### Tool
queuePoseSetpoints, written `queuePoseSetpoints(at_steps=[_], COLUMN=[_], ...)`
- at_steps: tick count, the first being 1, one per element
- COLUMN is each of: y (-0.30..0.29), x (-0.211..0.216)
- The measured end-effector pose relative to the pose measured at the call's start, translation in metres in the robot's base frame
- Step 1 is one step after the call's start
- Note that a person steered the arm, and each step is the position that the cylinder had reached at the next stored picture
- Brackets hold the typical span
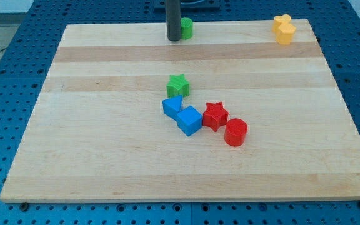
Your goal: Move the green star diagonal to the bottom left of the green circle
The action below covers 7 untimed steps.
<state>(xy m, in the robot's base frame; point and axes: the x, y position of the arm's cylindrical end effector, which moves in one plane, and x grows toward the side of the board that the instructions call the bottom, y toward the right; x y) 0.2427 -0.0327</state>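
Rod, no jaws, holding nothing: tip (174, 39) touches green circle (185, 28) at its left. Green star (178, 84) well below tip, beside blue blocks (183, 114). Risk: tip nudges circle, shifting target.

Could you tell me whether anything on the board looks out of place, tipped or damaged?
Nothing stands out. Every block sits flat on the board; my tip stands beside the green circle, far from the green star.
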Motion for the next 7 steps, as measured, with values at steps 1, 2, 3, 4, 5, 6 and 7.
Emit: queuePoseSetpoints(at_steps=[1, 2, 3, 4, 5, 6, 7], y=[-0.024, -0.009, 0.075, 0.104, 0.064, 0.022, -0.02], x=[0.011, 0.056, 0.104, 0.163, 0.172, 0.182, 0.191])
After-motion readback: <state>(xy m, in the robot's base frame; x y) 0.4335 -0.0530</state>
